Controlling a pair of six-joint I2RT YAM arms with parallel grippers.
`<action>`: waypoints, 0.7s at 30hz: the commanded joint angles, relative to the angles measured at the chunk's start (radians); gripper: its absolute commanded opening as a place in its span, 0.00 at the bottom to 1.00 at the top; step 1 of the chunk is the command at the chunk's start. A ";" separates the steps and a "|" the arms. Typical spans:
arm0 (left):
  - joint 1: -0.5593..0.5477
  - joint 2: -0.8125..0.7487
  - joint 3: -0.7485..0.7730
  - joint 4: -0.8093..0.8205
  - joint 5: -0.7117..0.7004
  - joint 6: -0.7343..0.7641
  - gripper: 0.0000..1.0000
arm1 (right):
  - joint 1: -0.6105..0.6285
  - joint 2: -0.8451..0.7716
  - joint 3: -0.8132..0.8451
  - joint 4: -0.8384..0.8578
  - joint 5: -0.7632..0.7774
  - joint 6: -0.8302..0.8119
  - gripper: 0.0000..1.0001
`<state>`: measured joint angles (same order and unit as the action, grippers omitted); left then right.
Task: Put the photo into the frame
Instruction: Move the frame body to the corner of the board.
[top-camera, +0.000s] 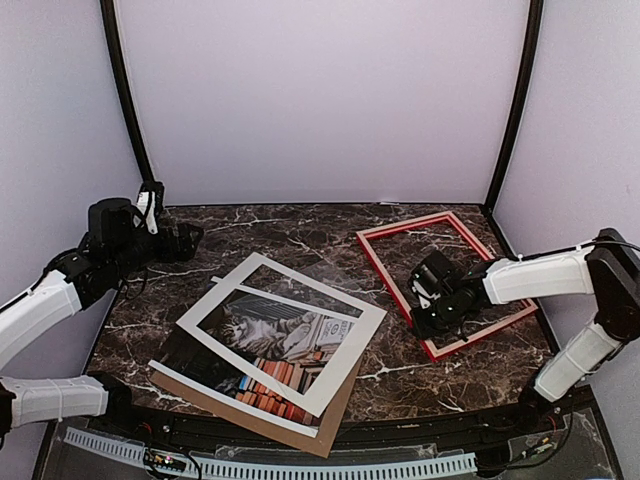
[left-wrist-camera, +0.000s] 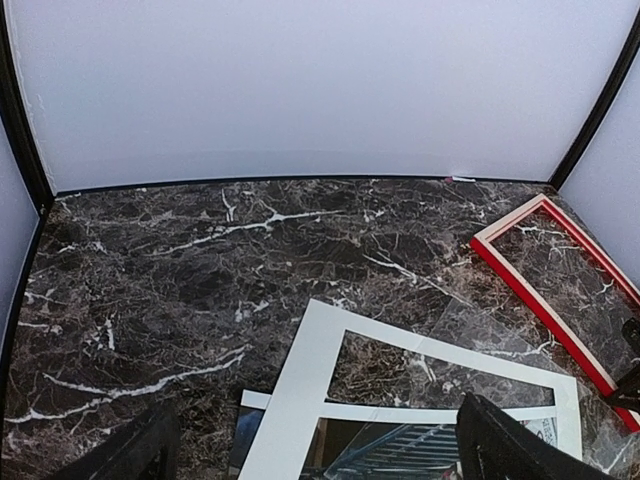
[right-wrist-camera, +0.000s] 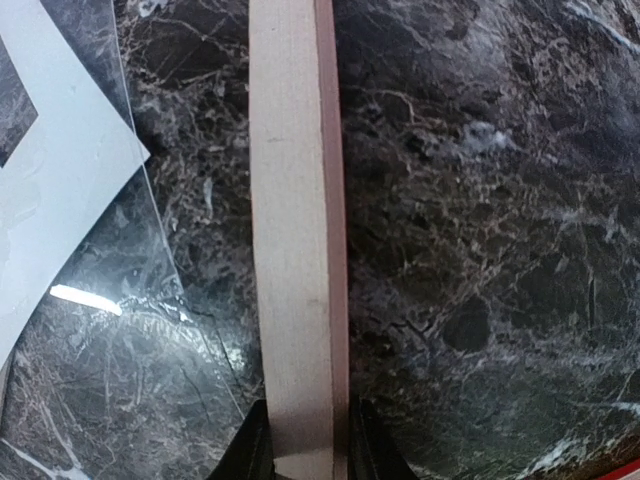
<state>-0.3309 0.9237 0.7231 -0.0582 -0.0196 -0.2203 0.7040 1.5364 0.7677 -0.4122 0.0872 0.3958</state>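
Note:
The red frame lies flat at the right of the marble table, also in the left wrist view. My right gripper is shut on its left rail; close up, the pale wood rail sits pinched between both black fingers. The photo of a cat and books lies at centre-left under a white mat, partly covered. My left gripper hovers open at the back left, its fingers spread wide above the bare marble.
A brown backing board lies under the photo near the front edge. A clear sheet lies between the mat and the frame. White walls with black corner posts enclose the table.

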 joint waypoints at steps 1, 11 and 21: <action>-0.019 0.051 0.060 -0.094 -0.030 -0.040 0.99 | 0.036 -0.052 -0.044 0.056 -0.015 0.161 0.16; -0.082 0.124 0.063 -0.144 -0.055 -0.118 0.99 | 0.103 -0.018 0.020 0.066 -0.023 0.159 0.18; -0.164 0.207 -0.015 -0.147 -0.041 -0.274 0.99 | 0.114 0.002 0.105 0.021 0.018 0.102 0.50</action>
<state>-0.4694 1.1076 0.7460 -0.1818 -0.0643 -0.4099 0.8093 1.5417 0.8120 -0.4049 0.0944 0.5213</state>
